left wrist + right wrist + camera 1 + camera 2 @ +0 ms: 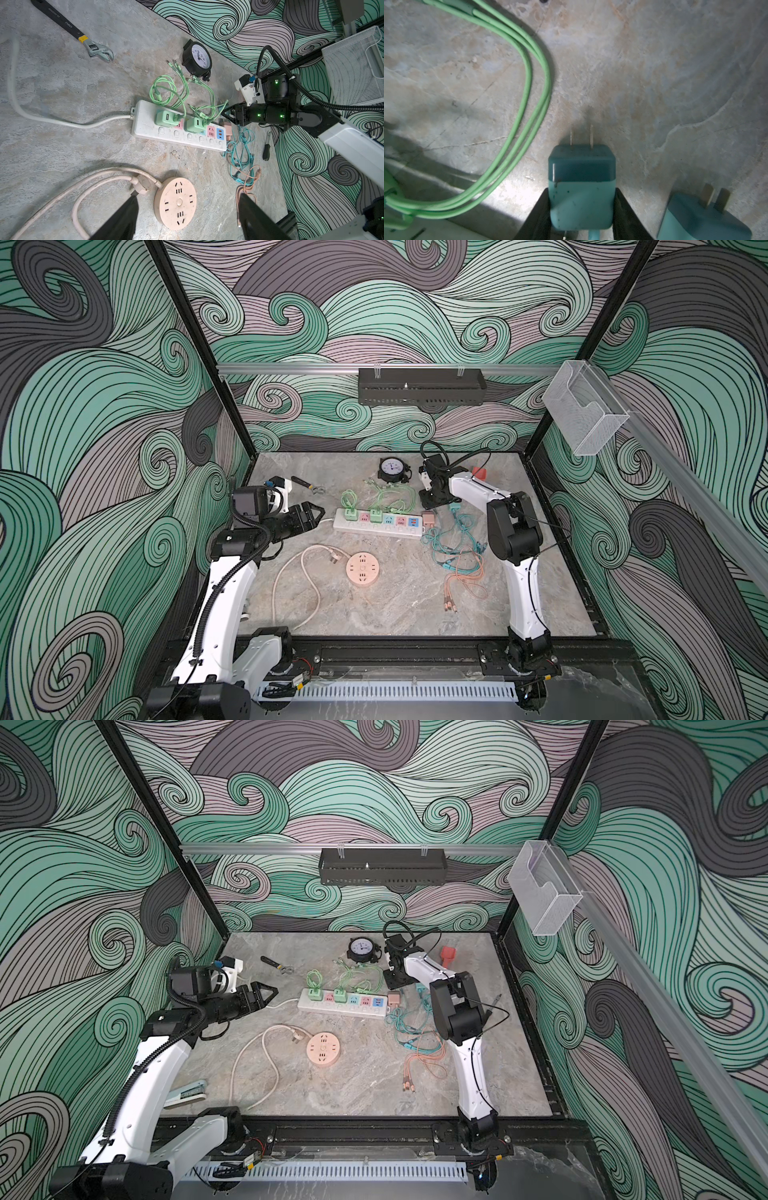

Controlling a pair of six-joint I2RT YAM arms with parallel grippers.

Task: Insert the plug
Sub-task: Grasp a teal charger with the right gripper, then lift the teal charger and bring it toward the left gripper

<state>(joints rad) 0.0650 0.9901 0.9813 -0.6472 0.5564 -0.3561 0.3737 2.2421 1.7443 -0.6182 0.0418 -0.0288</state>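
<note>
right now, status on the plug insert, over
Left gripper open, beside the white power strip. Right gripper shut on the teal square charger plug, prongs bare, not yet at a socket. Light green cables loop close alongside.

A teal plug [581, 187]; green cables [529, 79]; white power strip [374, 529] with pastel sockets; peach round hub [362, 569]; grey-veined marbled bench [395, 605]; green-grey swirled walls [83, 406].
</note>
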